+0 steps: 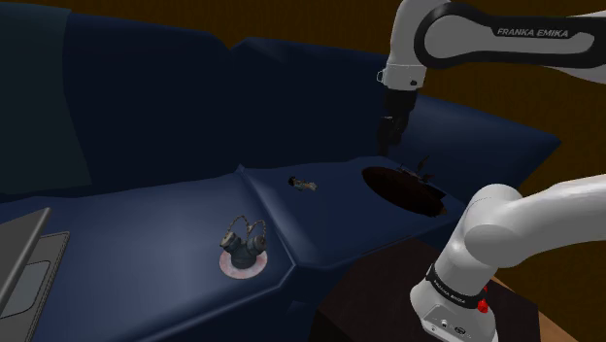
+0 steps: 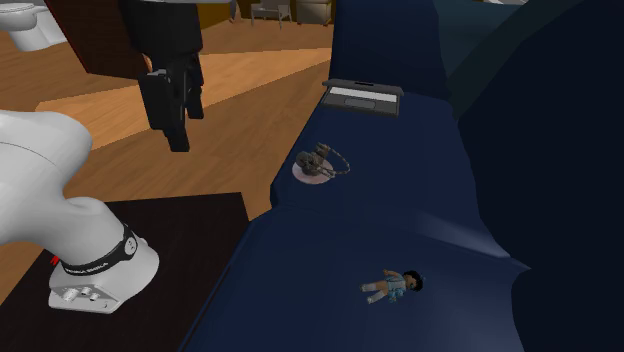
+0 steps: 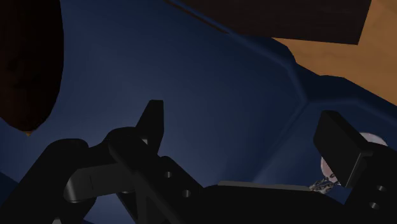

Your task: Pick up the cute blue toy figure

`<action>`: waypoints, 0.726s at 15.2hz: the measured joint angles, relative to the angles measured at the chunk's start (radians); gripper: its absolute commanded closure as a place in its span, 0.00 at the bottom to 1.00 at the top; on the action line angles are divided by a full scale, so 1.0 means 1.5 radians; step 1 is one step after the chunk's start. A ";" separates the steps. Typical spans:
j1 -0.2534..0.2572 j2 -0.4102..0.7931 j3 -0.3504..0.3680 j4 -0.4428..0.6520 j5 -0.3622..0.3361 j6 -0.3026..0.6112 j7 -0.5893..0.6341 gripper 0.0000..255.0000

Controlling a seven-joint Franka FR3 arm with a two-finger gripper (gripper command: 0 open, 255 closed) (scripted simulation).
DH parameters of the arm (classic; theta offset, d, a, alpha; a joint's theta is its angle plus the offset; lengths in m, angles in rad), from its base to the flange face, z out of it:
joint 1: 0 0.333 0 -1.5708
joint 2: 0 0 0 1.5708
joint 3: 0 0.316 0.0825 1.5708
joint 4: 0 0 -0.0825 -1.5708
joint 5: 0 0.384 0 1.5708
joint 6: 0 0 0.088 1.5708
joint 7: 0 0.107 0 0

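Note:
A small doll-like toy figure (image 1: 304,183) (image 2: 393,286) with a light blue dress and dark hair lies flat on the dark blue sofa seat (image 1: 175,209) (image 2: 330,260). My black gripper (image 1: 388,136) (image 2: 172,110) (image 3: 245,133) hangs in the air well above the seat. It is to the right of the figure in the shoulder view and up to the left of it in the second exterior view. The fingers (image 3: 151,121) stand apart with nothing between them, so the gripper is open.
A grey-blue ornament on a pale pink disc (image 1: 243,251) (image 2: 320,165) (image 3: 371,138) rests near the seat's front edge. A laptop (image 2: 362,96) (image 1: 24,257) lies at the sofa's far end. A dark brown round patch (image 1: 403,187) (image 3: 28,63) sits under the gripper. The dark stand (image 2: 150,230) adjoins the sofa.

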 measured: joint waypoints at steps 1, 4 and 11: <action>0.000 0.000 0.000 0.000 0.000 0.000 0.000 0.00; -0.003 0.033 -0.012 -0.011 -0.005 0.046 -0.011 0.00; -0.012 0.189 -0.056 -0.002 -0.016 0.200 -0.055 0.00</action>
